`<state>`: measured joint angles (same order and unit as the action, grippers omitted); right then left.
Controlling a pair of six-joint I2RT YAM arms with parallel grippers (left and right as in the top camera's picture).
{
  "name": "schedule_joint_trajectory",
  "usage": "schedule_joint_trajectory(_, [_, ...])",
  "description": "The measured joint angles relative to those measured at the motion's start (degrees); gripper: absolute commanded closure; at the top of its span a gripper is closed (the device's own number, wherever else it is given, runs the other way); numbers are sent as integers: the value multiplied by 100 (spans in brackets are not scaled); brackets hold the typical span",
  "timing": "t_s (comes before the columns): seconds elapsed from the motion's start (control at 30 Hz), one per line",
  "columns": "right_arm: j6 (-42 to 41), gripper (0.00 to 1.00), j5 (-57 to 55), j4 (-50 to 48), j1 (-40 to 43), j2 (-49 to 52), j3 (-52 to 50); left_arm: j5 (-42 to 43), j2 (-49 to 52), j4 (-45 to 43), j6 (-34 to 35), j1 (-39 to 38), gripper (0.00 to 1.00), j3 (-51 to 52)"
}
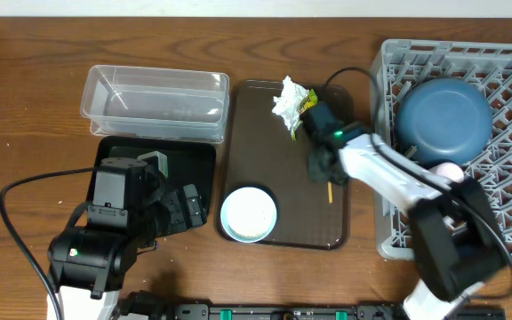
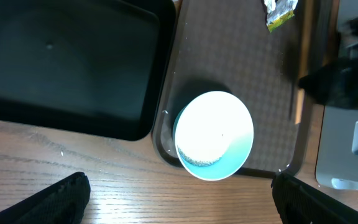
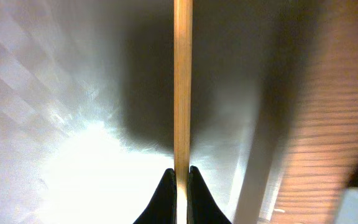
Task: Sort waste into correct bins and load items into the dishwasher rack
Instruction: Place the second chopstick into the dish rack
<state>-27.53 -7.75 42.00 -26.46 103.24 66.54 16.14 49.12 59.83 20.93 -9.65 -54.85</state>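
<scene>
My right gripper (image 1: 324, 166) is shut on a thin wooden chopstick (image 3: 183, 81), low over the brown tray (image 1: 283, 151); its fingertips (image 3: 182, 180) pinch the wood. One chopstick end (image 1: 330, 192) sticks out below the gripper. The crumpled white tissue (image 1: 286, 100) and the yellow-green wrapper (image 1: 308, 100) lie at the tray's far end. The pale green bowl (image 1: 249, 213) with rice-like grains (image 2: 201, 160) sits at the tray's near left corner. My left gripper (image 2: 185, 208) is open and empty over the table, just left of the bowl (image 2: 213, 137). The dark blue dish (image 1: 443, 120) and a pink cup (image 1: 449, 171) are in the rack (image 1: 505, 80).
The clear tub (image 1: 154, 102) stands at the back left. The black container (image 1: 118, 147) lies in front of it, partly under my left arm; it also shows in the left wrist view (image 2: 67, 68). The rack fills the right side.
</scene>
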Motion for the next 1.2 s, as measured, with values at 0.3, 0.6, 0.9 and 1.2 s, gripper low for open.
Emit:
schedule_joint_trajectory(0.3, [1272, 99, 81, -243, 1707, -1965, 101, -2, -2, 0, 0, 0, 4, 0])
schedule_joint_trajectory(0.6, [2352, 79, 319, -494, 2496, -1172, 101, -2, -2, 0, 0, 0, 4, 0])
schedule_joint_trajectory(0.9, [2411, 51, 1093, -452, 2505, -1657, 90, -2, -2, 0, 0, 0, 4, 0])
schedule_joint_trajectory(1.2, [2017, 45, 1110, 409, 2527, -4242, 133, -2, -2, -2, 0, 0, 4, 0])
